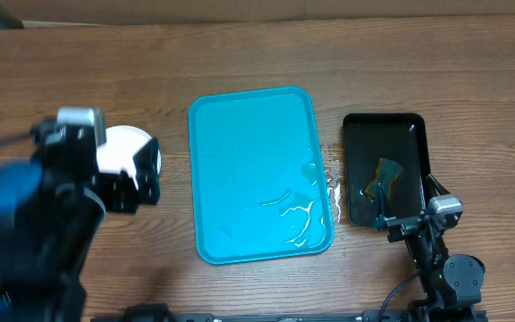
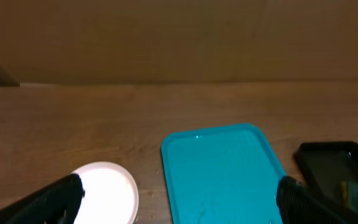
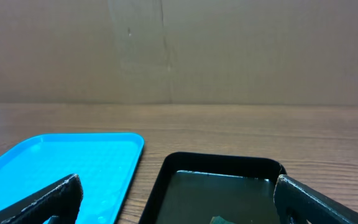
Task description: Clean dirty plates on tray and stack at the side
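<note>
Both pincers are spread wide right now with nothing between the fingers. On the left wrist cam my left gripper (image 2: pixel 180 185) has its two black fingers (image 2: pixel 55 199) poking in from the bottom corners. Between them at lower left is the round flat white plate (image 2: pixel 107 190), sitting on the brown wooden table (image 1: pixel 257 54). It's clear of the left rim of the rectangular turquoise plastic tray (image 1: pixel 240 143), with a strip of bare wood in between. I can't tell if more plates are stacked under that top one, and overhead the blurry left arm covers its lower-left edge. The tray sits dead centre in the overhead shot and holds only some water streaks (image 1: pixel 298 215) near its lower right corner. Its right rim runs close to the smaller glossy black tray (image 1: pixel 374 134), so the gap is narrow there, with a few droplets (image 1: pixel 333 183) on the wood. A dark yellow-green sponge (image 1: pixel 387 174) lies in the black tray. My right gripper (image 3: pixel 176 183) hangs over the near edge of that black tray at lower right. The whole top of the overhead frame is open wood.
</note>
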You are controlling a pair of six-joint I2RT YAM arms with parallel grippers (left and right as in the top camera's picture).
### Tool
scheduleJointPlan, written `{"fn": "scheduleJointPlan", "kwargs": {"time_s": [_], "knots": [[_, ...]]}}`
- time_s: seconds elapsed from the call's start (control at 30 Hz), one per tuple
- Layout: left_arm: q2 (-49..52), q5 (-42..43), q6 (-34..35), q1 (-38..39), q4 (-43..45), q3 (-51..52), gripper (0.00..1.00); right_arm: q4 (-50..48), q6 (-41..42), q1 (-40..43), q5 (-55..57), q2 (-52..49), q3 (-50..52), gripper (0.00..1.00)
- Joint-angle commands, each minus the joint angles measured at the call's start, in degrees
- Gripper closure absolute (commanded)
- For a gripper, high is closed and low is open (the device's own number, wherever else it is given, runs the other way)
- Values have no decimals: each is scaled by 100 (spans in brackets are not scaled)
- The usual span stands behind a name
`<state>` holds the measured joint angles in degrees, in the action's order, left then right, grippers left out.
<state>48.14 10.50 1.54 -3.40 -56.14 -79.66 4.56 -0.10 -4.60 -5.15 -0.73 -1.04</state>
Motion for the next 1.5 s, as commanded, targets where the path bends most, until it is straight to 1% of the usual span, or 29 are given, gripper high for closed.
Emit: {"fn": "scheduleJointPlan", "kwargs": {"time_s": [0.0,0.13,0.2,0.33,0.53,0.73,0.93,1.03,1.1,1.23,1.47], "knots": [[-761,11,634,11,780,1408,0,-26,-35,-26,4,57,59,0],[-1770,380,684,13,2164,3008,0,-26,-35,-26,4,57,59,0],[-2151,564,684,11,2717,3661,0,-26,-35,-26,4,57,59,0],[-2951,715,682,33,3976,5016,0,-26,-35,-26,4,57,59,0],[-4041,590,551,238,5132,6461,0,-26,-35,-26,4,57,59,0],[-4804,149,553,273,5519,7342,0,-26,-35,-26,4,57,59,0],[-4798,-170,529,367,6072,7949,0,-26,-35,-26,4,57,59,0],[-4798,-516,529,461,5880,7941,0,-26,-35,-26,4,57,59,0],[-4795,-514,529,466,5803,7938,0,-26,-35,-26,4,57,59,0],[-4791,-514,529,455,5241,7938,0,-26,-35,-26,4,57,59,0],[-4745,-538,529,455,5211,7938,0,-26,-35,-26,4,57,59,0]]}}
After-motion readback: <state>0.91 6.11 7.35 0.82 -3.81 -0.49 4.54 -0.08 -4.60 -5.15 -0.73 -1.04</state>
